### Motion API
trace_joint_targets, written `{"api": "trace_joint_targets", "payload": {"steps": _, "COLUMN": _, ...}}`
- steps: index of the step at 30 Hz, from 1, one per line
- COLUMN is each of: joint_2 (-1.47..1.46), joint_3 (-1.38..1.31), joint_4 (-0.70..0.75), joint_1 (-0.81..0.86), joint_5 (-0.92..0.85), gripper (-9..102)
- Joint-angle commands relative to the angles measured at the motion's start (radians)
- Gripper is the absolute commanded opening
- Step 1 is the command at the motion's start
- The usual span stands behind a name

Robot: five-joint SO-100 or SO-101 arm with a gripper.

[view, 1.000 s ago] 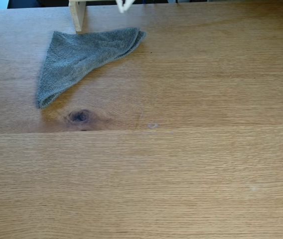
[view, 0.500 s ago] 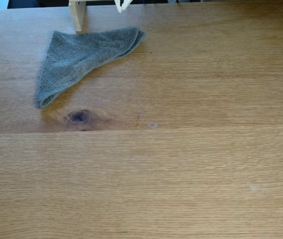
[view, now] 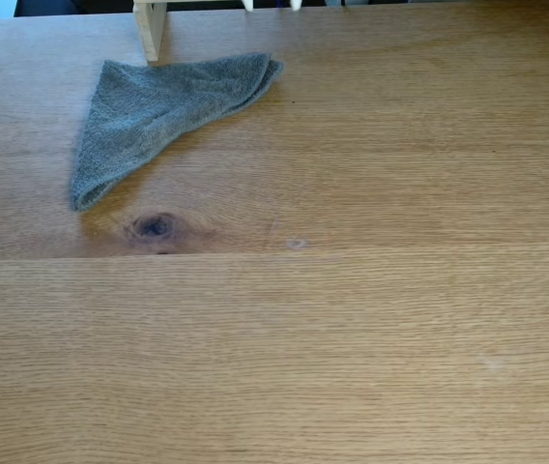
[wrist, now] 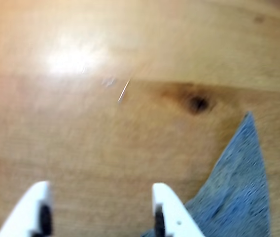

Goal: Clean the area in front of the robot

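Observation:
The area is a light-brown oak tabletop (view: pixel 371 329) with a dark knot (view: pixel 154 226) and a straight plank seam just below it. A grey terry cloth (view: pixel 158 111) lies folded into a triangle at the back left. My white gripper (view: pixel 271 4) peeks in at the top edge, to the right of the cloth's far corner, with its two tips apart. In the blurred wrist view the gripper (wrist: pixel 100 187) is open above bare wood (wrist: pixel 105 138), nothing between its fingers. There the cloth (wrist: pixel 238 192) lies just right of the right finger (wrist: pixel 165 205), and the knot (wrist: pixel 198 102) sits beyond it.
A pale wooden post (view: pixel 149 24) stands at the back edge, touching the cloth's far side. A small pale mark (view: pixel 296 244) sits on the wood right of the knot. The table stretches bare to the right and towards the front.
The white fingertips, close together at the top edge a second ago, have spread apart and drawn further up out of the fixed view. The cloth has not moved.

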Motion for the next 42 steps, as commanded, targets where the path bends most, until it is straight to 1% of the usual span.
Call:
{"api": "trace_joint_targets", "payload": {"steps": 1, "joint_2": -0.239, "joint_3": -0.015, "joint_4": -0.178, "joint_1": 0.052, "joint_5": -0.009, "gripper": 29}}
{"api": "trace_joint_targets", "payload": {"steps": 4, "joint_2": -0.494, "joint_3": -0.155, "joint_4": -0.29, "joint_1": 0.152, "joint_5": -0.003, "gripper": 36}}
{"api": "trace_joint_targets", "payload": {"steps": 8, "joint_2": -0.815, "joint_3": -0.393, "joint_4": -0.319, "joint_1": 0.324, "joint_5": 0.012, "gripper": 49}}
{"api": "trace_joint_targets", "payload": {"steps": 14, "joint_2": -1.167, "joint_3": -0.693, "joint_4": -0.325, "joint_1": 0.532, "joint_5": 0.011, "gripper": 52}}
{"api": "trace_joint_targets", "payload": {"steps": 18, "joint_2": -1.341, "joint_3": -0.81, "joint_4": -0.354, "joint_1": 0.63, "joint_5": -0.026, "gripper": 54}}
{"api": "trace_joint_targets", "payload": {"steps": 22, "joint_2": -1.525, "joint_3": -0.864, "joint_4": -0.37, "joint_1": 0.712, "joint_5": -0.114, "gripper": 55}}
{"api": "trace_joint_targets", "payload": {"steps": 25, "joint_2": -1.684, "joint_3": -0.891, "joint_4": -0.33, "joint_1": 0.755, "joint_5": -0.198, "gripper": 57}}
{"api": "trace_joint_targets", "payload": {"steps": 29, "joint_2": -1.864, "joint_3": -0.913, "joint_4": -0.397, "joint_1": 0.799, "joint_5": -0.288, "gripper": 55}}
{"api": "trace_joint_targets", "payload": {"steps": 32, "joint_2": -1.953, "joint_3": -0.953, "joint_4": -0.436, "joint_1": 0.802, "joint_5": -0.305, "gripper": 53}}
{"api": "trace_joint_targets", "payload": {"steps": 35, "joint_2": -2.052, "joint_3": -1.019, "joint_4": -0.445, "joint_1": 0.79, "joint_5": -0.314, "gripper": 51}}
{"api": "trace_joint_targets", "payload": {"steps": 42, "joint_2": -2.226, "joint_3": -1.216, "joint_4": -0.321, "joint_1": 0.755, "joint_5": -0.272, "gripper": 49}}
